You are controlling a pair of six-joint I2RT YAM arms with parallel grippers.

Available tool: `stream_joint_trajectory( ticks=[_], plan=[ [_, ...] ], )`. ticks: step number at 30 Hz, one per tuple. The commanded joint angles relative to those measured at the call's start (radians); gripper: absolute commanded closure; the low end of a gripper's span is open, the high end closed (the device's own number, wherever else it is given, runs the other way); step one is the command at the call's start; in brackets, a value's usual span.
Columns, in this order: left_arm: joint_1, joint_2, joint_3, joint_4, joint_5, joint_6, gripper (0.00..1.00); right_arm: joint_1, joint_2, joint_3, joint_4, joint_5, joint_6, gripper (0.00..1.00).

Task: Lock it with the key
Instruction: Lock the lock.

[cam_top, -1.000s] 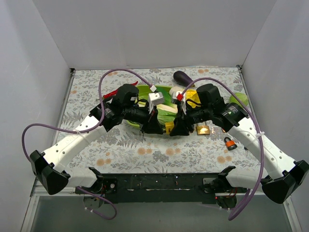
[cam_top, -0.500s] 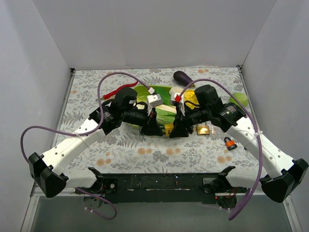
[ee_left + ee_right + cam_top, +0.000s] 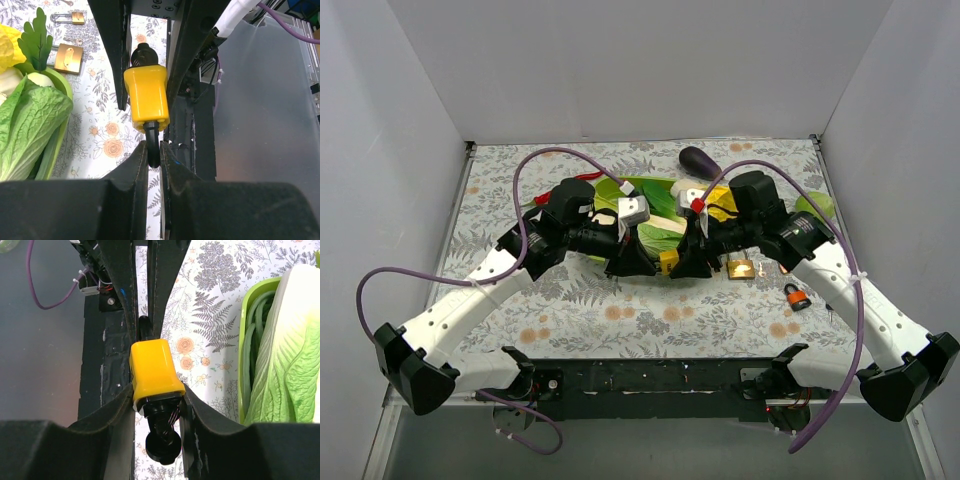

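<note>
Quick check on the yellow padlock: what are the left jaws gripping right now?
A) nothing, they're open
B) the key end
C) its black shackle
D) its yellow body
C: in the left wrist view the left jaws are shut on the black shackle sticking out of the yellow padlock, while the right jaws clamp the yellow body.

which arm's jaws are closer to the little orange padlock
Right. The right arm's jaws grip the yellow padlock left of the orange padlock; the left arm's jaws are farther left still.
</note>
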Motion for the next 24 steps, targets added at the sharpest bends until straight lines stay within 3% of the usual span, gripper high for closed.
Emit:
stream_joint_trajectory(
  ticks=[1, 3, 5, 7, 8, 12, 24],
  plan=[
    [0.008, -0.062, 0.014, 0.01, 0.022, 0.084, 1.0, -0.013, -0.019, 0.056, -0.046, -0.066, -0.03, 0.99],
    [0.008, -0.066, 0.01, 0.016, 0.019, 0.077, 1.0, -0.013, -0.015, 0.063, -0.057, -0.066, -0.036, 0.99],
    [0.009, -0.066, 0.007, 0.019, 0.012, 0.066, 1.0, -0.014, -0.015, 0.077, -0.074, -0.066, -0.038, 0.57],
    [0.009, -0.062, 0.009, 0.019, 0.009, 0.064, 1.0, -0.013, -0.019, 0.096, -0.085, -0.047, -0.036, 0.28],
    [0.009, -0.062, 0.013, 0.02, 0.009, 0.06, 1.0, -0.013, -0.024, 0.105, -0.097, -0.039, -0.042, 0.25],
    [0.011, -0.063, 0.015, 0.01, 0.012, 0.071, 1.0, -0.014, -0.032, 0.146, -0.181, 0.003, -0.093, 0.24],
    [0.009, -0.023, 0.049, -0.078, 0.121, 0.149, 1.0, -0.014, 0.001, 0.18, -0.252, 0.027, -0.136, 0.49]
  ],
)
